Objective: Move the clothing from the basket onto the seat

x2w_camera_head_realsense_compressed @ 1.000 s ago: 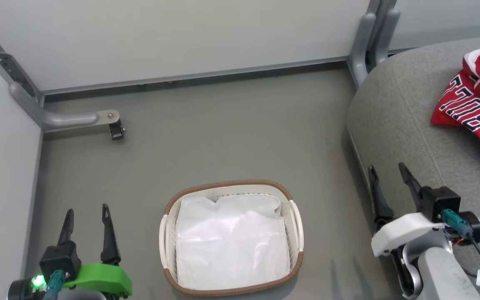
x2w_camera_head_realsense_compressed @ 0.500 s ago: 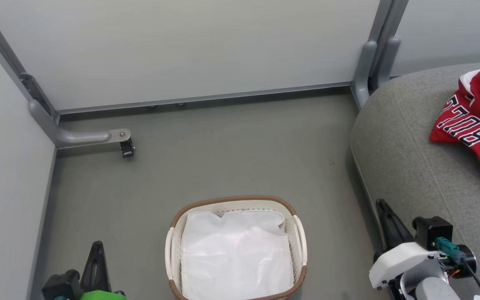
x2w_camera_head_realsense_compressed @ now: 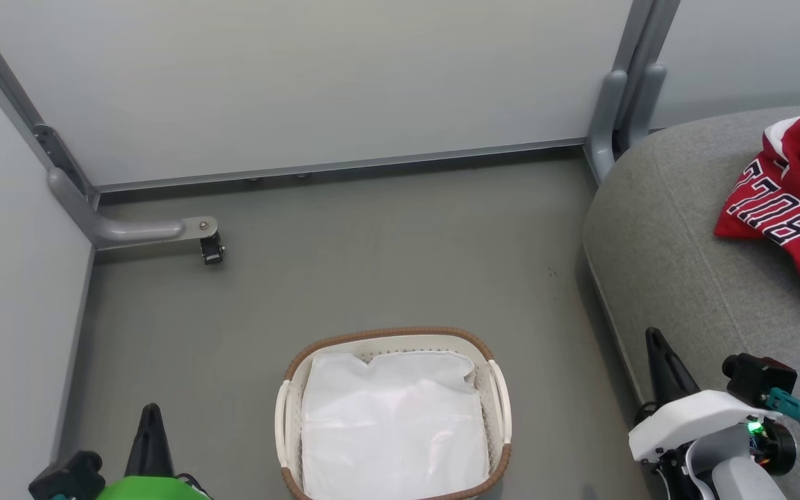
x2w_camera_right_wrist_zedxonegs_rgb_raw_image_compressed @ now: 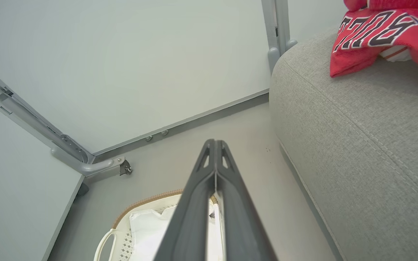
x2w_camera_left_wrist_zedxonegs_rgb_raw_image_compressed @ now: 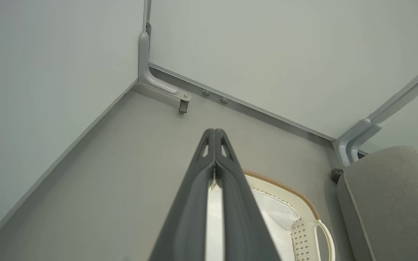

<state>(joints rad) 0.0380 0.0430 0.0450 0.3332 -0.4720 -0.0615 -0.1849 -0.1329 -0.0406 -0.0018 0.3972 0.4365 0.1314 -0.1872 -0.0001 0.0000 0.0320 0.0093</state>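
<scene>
here, at the bottom corners of the head view, the left gripper and right gripper each have their jaws pressed together on nothing, probably because nothing is left to grasp. between them the basket holds its white sheet. farther, at the upper right, the clothing lies heaped on the seat, so the task looks finished.

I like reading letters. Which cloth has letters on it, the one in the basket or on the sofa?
The red jersey on the grey seat: it has dark, white-outlined letters. The white sheet in the basket is plain.
</scene>
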